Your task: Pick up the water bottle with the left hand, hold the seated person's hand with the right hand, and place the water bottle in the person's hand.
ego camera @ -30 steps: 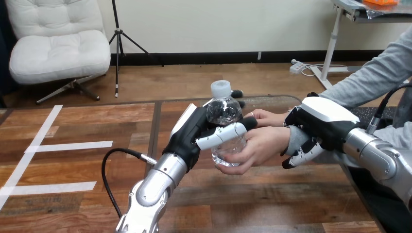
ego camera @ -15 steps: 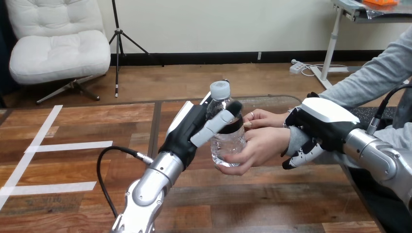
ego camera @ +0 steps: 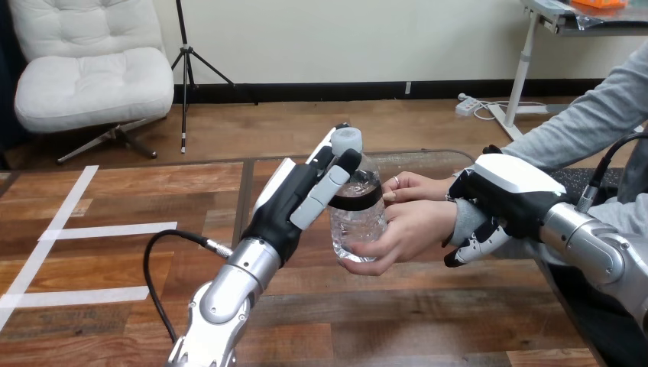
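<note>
The left arm (ego camera: 229, 294) rises from the bottom edge, left of the water bottle (ego camera: 359, 222), with its silver forearm slanting up toward it. The left robot hand (ego camera: 286, 206) is open. Its fingers (ego camera: 325, 191) are straight and point up along the bottle's left side, their tips reaching close to the white cap (ego camera: 347, 140). They lie against the bottle's shoulder without wrapping round it.

The water bottle stands upright above the desk (ego camera: 428, 313), clear of the wood, with a dark band (ego camera: 365, 201) round its upper part. It rests in the person's nearer hand (ego camera: 405, 229), which comes in from the bottle's right and curls round its lower part and base. The person's farther hand (ego camera: 416, 185) is just behind and right of the bottle at the level of the band. Whether its fingertips touch the bottle cannot be told.

Further right of the bottle, the right robot hand (ego camera: 500, 195) is closed round the wrist (ego camera: 462, 218) of the nearer hand. Its white-shelled back lies over the grey cuff, and its fingers (ego camera: 475, 246) curl in underneath. The right arm (ego camera: 596, 245) runs from there to the right edge.
</note>
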